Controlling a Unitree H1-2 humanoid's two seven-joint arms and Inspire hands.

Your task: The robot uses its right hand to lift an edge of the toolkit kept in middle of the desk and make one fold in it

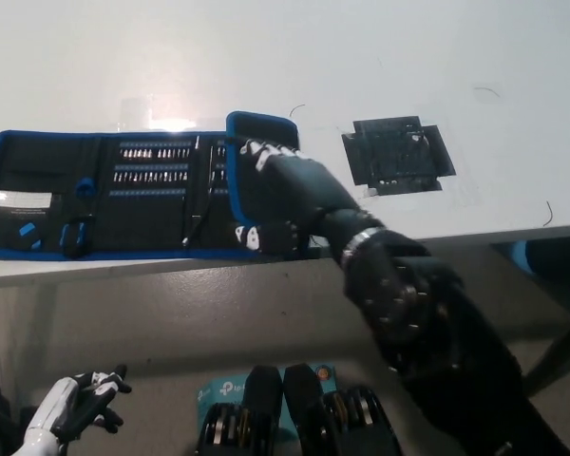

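The toolkit (104,195) is a black roll-out case with a blue border, lying open near the desk's front edge, with rows of bits and small tools in it. Its right end flap (256,128) is folded over onto the case. My black right hand (290,190) is in the air above that flap. Its fingers (261,152) are spread open above the flap's far part and the thumb (264,236) is nearer the front edge. My white left hand (76,408) hangs low at the bottom left, below the desk, its fingers loosely bent and holding nothing.
The white desk (285,57) stretches far behind the toolkit. A black taped square (396,155) lies to the right of the flap. The desk's front edge runs just under the toolkit. A teal box (214,391) sits on the floor below.
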